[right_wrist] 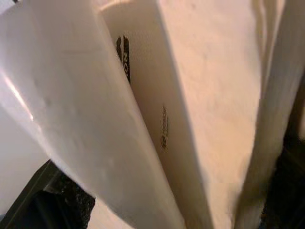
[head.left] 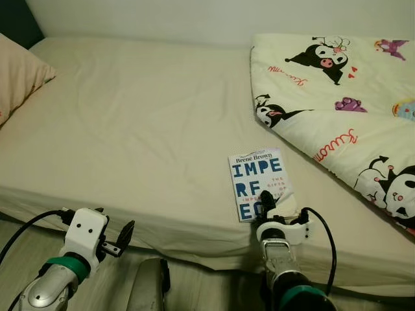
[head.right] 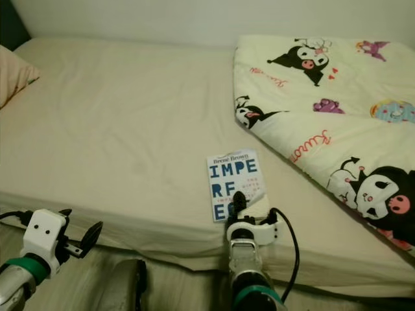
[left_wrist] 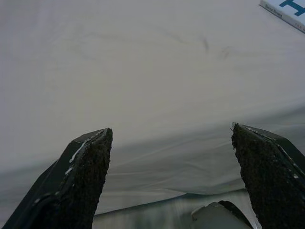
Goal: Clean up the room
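A white book with big blue letters [head.left: 258,181] lies on the cream bed sheet [head.left: 142,129], close to the front edge of the mattress. My right gripper [head.left: 270,211] reaches up over that edge and is open around the book's near end. In the right wrist view the book's cover and pages [right_wrist: 143,119] stand between the dark fingers [right_wrist: 47,202], the cover bent a little away from the pages. My left gripper [head.left: 117,228] hangs open above the mattress edge, left of the book, holding nothing. Its two fingers [left_wrist: 83,176] stand wide apart before the sheet, and a corner of the book [left_wrist: 286,10] shows beyond them.
A cartoon-print quilt [head.left: 343,97] is bunched over the right part of the bed, its edge a short way from the book. A peach pillow [head.left: 16,78] lies at the far left. A pale wall [head.left: 194,16] runs behind the bed. Wooden floor [head.left: 194,291] lies below the mattress.
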